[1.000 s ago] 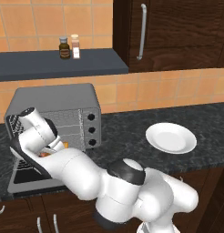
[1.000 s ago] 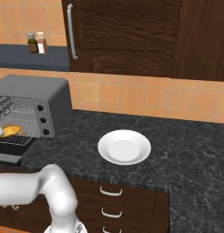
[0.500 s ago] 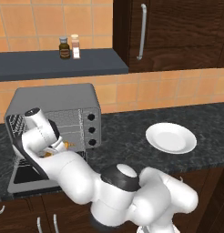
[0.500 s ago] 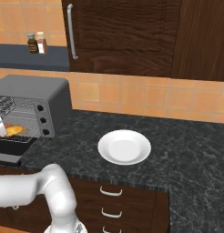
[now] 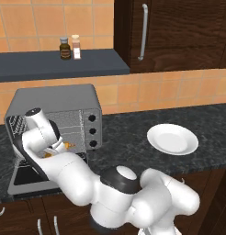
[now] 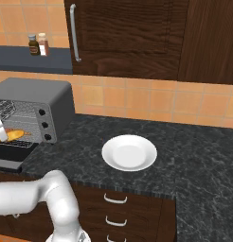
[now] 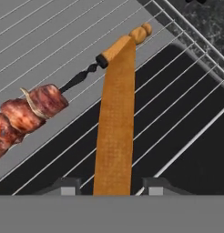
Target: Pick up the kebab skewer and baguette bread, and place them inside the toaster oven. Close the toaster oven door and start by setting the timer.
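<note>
Down the middle of the hand view, the gripper (image 7: 114, 191) looks spread around the bread (image 7: 116, 123) beside the skewer (image 7: 29, 111), so I'd back straight out, careful not to drag either off the rack (image 7: 54, 50).

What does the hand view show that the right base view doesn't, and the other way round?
Hand view: the kebab skewer, its meat chunks and wooden handle lying on the wire rack, and the gripper with a finger on each side of the loaf's near end. Right base view: the white plate on the counter, the oven's black knobs, the two bottles on the shelf, and the cabinets. Both show the baguette bread resting on the rack inside the toaster oven.
</note>
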Robot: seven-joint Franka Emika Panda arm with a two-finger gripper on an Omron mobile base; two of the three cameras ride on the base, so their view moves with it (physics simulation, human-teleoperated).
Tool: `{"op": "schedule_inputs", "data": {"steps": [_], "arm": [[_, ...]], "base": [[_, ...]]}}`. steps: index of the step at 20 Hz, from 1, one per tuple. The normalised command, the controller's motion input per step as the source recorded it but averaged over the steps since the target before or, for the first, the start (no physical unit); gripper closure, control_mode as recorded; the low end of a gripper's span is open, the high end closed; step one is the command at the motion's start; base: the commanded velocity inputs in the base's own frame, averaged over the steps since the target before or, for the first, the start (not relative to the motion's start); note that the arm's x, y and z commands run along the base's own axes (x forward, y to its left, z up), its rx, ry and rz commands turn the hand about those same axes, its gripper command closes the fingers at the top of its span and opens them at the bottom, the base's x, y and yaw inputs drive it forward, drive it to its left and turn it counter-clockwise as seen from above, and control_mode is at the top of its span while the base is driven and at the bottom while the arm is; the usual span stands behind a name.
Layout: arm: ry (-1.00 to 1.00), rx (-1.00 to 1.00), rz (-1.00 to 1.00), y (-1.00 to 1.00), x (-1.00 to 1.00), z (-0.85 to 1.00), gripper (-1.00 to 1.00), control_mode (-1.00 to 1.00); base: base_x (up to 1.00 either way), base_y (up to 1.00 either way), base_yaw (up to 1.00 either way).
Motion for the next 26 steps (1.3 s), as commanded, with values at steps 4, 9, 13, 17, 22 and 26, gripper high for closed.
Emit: {"op": "schedule_inputs", "data": {"steps": [4, 9, 13, 17, 22, 26], "arm": [[-0.06, 0.01, 0.00, 0.00, 0.00, 0.00, -1.00, -1.00], [-0.09, 0.01, 0.00, 0.01, -0.02, 0.11, -1.00, -1.00], [-0.10, 0.00, 0.00, 0.01, 0.00, 0.25, -1.00, -1.00], [-0.10, 0.00, 0.00, 0.14, -0.16, 0.34, -1.00, -1.00], [-0.08, 0.02, 0.00, 0.12, -0.37, 0.26, -1.00, -1.00], [-0.05, 0.03, 0.00, 0.04, -0.16, 0.08, -1.00, -1.00]], "base": [[0.00, 0.00, 0.00], [0.00, 0.00, 0.00], [0.00, 0.00, 0.00], [0.00, 0.00, 0.00], [0.00, 0.00, 0.00], [0.00, 0.00, 0.00]]}}
